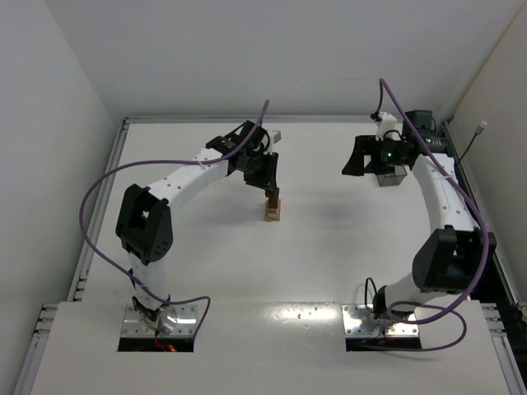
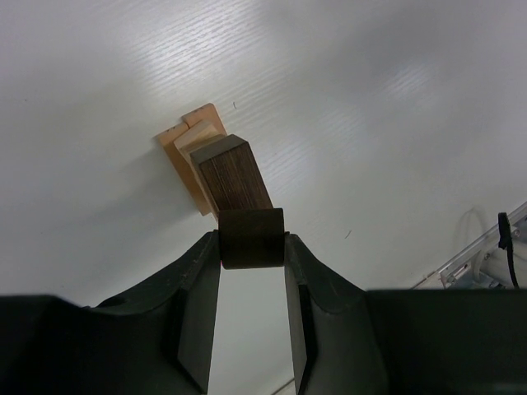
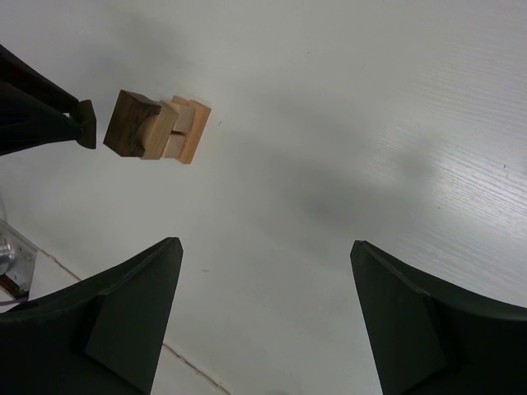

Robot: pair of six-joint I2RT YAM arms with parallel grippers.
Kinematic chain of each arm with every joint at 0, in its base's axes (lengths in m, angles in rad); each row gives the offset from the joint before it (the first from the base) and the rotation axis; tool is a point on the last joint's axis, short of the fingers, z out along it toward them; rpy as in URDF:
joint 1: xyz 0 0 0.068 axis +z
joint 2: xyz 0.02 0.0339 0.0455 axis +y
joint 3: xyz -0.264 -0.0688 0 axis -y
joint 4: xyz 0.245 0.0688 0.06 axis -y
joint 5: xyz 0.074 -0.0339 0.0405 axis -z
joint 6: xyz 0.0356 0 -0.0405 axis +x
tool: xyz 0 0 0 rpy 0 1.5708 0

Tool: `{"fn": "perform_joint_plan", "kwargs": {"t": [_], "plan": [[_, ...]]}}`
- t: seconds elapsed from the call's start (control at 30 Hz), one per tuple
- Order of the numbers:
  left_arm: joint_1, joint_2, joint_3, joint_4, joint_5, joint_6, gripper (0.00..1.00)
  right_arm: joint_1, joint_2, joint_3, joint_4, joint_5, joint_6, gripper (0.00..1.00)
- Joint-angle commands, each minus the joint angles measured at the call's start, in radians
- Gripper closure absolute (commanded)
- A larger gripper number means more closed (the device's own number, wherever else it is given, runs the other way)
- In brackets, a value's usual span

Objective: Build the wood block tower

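The tower (image 1: 272, 209) stands mid-table: tan wood blocks at the base and a dark brown block on top. The left wrist view shows that dark top block (image 2: 235, 171) over the tan blocks (image 2: 186, 148). My left gripper (image 2: 251, 239) is shut on another dark brown block (image 2: 251, 237), held at its fingertips just above the tower's top. In the top view the left gripper (image 1: 270, 189) hangs right over the tower. My right gripper (image 3: 263, 244) is open and empty, raised far to the right (image 1: 356, 163). It sees the tower (image 3: 156, 127) from the side.
A translucent grey bin (image 1: 392, 175) sits at the back right under the right arm's wrist. Side walls and a metal rail (image 1: 97, 206) border the white table. The left arm's purple cable (image 1: 107, 177) loops over the left side.
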Motion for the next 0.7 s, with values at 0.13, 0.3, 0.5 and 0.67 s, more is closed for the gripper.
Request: {"fn": "perform_joint_plan", "kwargs": {"t": [0.13,0.3,0.5,0.67], "plan": [[-0.012,-0.053,0.009,0.010,-0.003,-0.013,1.00,-0.005,-0.033,-0.014,0.036,-0.025,0.010,0.19],[-0.022,-0.044,0.009,0.010,-0.003,-0.013,1.00,-0.005,-0.033,-0.014,0.036,-0.025,0.010,0.21],[-0.022,-0.044,0.009,0.010,-0.003,-0.013,1.00,-0.005,-0.033,-0.014,0.036,-0.034,0.010,0.22],[-0.022,-0.034,0.009,0.019,-0.003,-0.013,1.00,-0.014,-0.033,-0.014,0.036,-0.034,0.010,0.22]]}}
